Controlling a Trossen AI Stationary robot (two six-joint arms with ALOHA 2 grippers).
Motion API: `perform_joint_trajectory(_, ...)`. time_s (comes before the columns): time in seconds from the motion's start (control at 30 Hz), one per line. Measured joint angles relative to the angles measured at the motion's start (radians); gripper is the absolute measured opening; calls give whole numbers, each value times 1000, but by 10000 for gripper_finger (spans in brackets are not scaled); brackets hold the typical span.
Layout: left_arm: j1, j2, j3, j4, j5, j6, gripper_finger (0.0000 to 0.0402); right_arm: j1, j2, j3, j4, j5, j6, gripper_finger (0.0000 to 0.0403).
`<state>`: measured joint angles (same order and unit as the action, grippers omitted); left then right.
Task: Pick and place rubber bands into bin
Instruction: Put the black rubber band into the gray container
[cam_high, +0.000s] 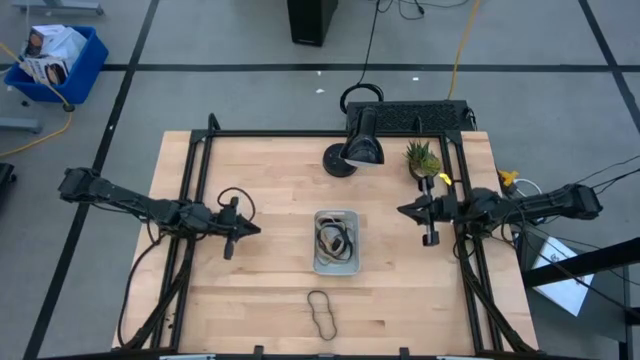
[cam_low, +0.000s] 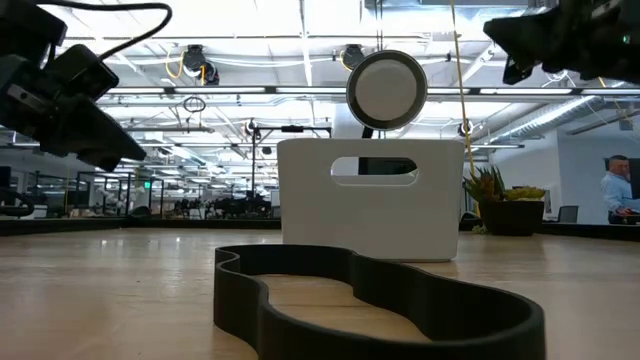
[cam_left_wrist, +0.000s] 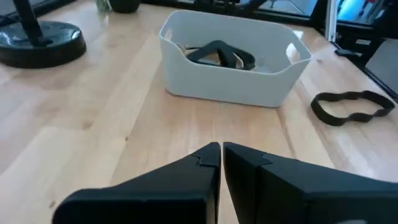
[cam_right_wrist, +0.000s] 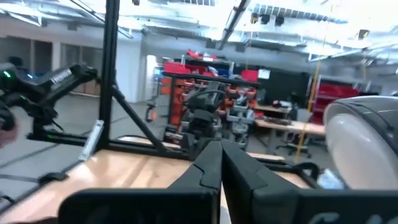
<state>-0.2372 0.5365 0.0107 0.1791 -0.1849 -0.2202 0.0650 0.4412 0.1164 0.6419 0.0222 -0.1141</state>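
Left jaws: left gripper (cam_high: 250, 229) clenched, holding nothing; fingertips (cam_left_wrist: 209, 154) meet above bare wood, pointed at the bin.
Right jaws: right gripper (cam_high: 404, 210) clenched, empty; raised clear of the table at the right side, aimed across toward the left arm.
Bin: bin (cam_high: 353, 216) at table centre, between the two grippers, apart from both; pale tray with a handle slot in its end wall (cam_low: 373, 169).
Bands in bin: rubber bands (cam_high: 333, 240) tangled inside, dark and tan mixed; count cannot be told, at least one dark loop (cam_left_wrist: 219, 53) shows over the rim.
Band on table: one dark loose rubber band (cam_high: 321, 313) flat on the wood, near the front edge, just in front of the bin, not touching it; fills the foreground in the low view (cam_low: 400, 295).
Count: 1 bin, 1 loose band, 2 grippers.
Around: desk lamp (cam_high: 361, 140) with round black base (cam_high: 339, 161) behind the bin; small potted plant (cam_high: 422, 157) beside it to the right; black cable loop (cam_high: 236, 199) by the left arm.
In the way: nothing lies between either gripper and the bin or the loose band.
Beyond table: blue crate (cam_high: 62, 68) on the floor far left; a person (cam_low: 619, 192) at the right edge of the low view, partly cut off.
Hidden: bin contents blocked by its wall in the low view; table surface under the right gripper is out of its wrist view.
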Motion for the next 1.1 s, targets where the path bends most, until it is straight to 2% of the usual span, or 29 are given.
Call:
perform_joint_trajectory(0.1,0,0,0,35,1,-16,26,-1,-2,-23,38,1,-41,0)
perform_joint_trajectory(0.33,-64,33,1,350,53,-55,26,0,-3,-33,35,-24,-71,0)
perform_joint_trajectory(0.43,-113,93,56,356,15,-50,26,0,-3,-33,35,-24,-71,0)
perform_joint_trajectory(0.53,-163,194,176,267,-35,-41,26,0,-3,-33,35,-24,-71,0)
perform_joint_trajectory(0.67,-214,396,410,79,-69,-5,26,0,-3,-33,39,-24,-79,0)
perform_joint_trajectory(0.9,-268,786,802,-123,-42,124,26,0,-2,-33,47,-24,-73,0)
perform_joint_trajectory(1.1,-296,1062,1028,-237,-22,199,26,0,-2,-33,44,-22,-66,0)
